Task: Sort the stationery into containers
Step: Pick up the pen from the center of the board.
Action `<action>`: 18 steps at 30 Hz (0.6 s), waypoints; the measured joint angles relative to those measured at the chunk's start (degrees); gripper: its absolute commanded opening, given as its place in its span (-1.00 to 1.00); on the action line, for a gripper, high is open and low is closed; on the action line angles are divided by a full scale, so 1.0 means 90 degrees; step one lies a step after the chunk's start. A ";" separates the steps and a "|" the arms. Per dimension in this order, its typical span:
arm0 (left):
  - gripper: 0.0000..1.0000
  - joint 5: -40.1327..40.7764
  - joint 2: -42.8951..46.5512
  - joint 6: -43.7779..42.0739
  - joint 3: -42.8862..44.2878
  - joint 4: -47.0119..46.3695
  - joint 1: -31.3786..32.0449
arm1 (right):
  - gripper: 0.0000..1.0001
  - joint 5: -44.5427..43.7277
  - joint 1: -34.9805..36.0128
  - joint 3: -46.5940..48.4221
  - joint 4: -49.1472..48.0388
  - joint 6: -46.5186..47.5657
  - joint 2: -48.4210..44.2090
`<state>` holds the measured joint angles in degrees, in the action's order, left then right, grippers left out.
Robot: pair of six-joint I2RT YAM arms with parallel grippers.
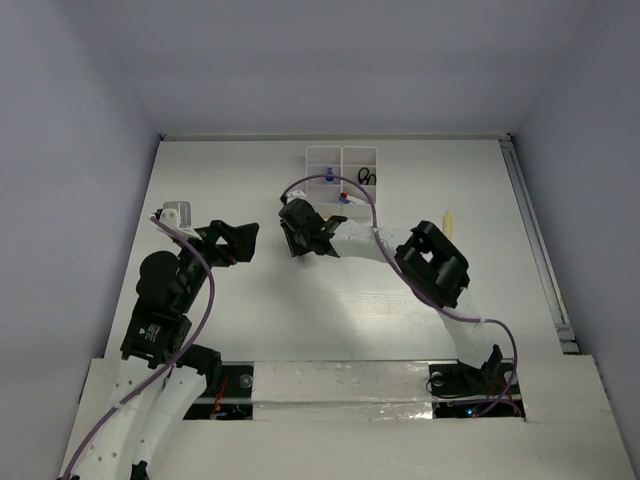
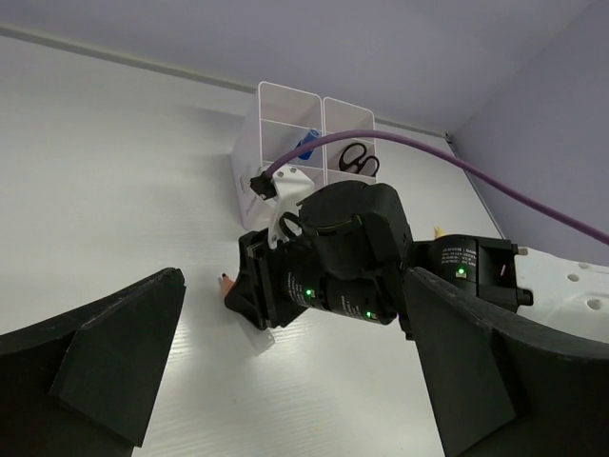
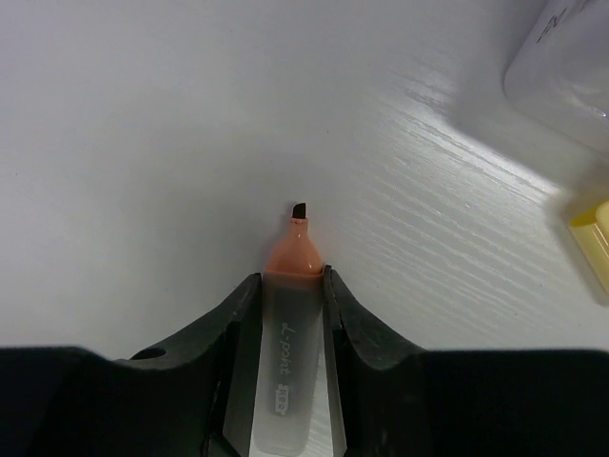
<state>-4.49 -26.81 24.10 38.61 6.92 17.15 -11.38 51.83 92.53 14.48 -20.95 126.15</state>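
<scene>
1. Right claw (image 3: 292, 278) is clamped on a marker (image 3: 285, 381), its orange tip pointing to 12 o'clock in the wrist view.
2. Top view: the tray (image 1: 341, 150) is at 1 o'clock from that claw, with scissors (image 1: 367, 177) in its right column.
3. Left claw (image 1: 236, 243) is at 9 o'clock, jaws wide apart and holding nothing.

Bare table (image 1: 230, 185) lies open left of the tray (image 1: 341, 162); the right arm (image 1: 432, 262) blocks its front.

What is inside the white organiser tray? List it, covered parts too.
Black scissors in the tray's right column, a blue-capped item in the left. Nearer compartments are partly hidden by the right arm.
</scene>
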 measured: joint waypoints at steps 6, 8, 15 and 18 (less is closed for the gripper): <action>0.94 -0.0163 -0.0002 0.0049 -0.0027 0.0022 0.0000 | -0.93 0.0012 -0.0010 -0.0376 -0.0321 -0.0005 -0.0216; 0.93 -0.0432 -0.0017 0.0129 -0.0126 -0.0017 -0.0002 | -0.93 0.0090 -0.0053 -0.0908 -0.0469 -0.0002 -0.0590; 0.88 -0.1790 -0.0447 0.0894 -0.1047 -0.0736 -0.0002 | -0.94 0.0248 -0.0087 -0.1865 -0.0801 0.0049 -0.2382; 0.80 -0.2280 -0.0653 0.1341 -0.1479 -0.1253 0.0000 | -0.93 0.0471 -0.0097 -0.1931 -0.1411 0.0005 -0.3050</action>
<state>-25.02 -32.69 36.16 25.30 -4.36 17.15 -7.14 50.96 75.16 1.78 -20.91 98.70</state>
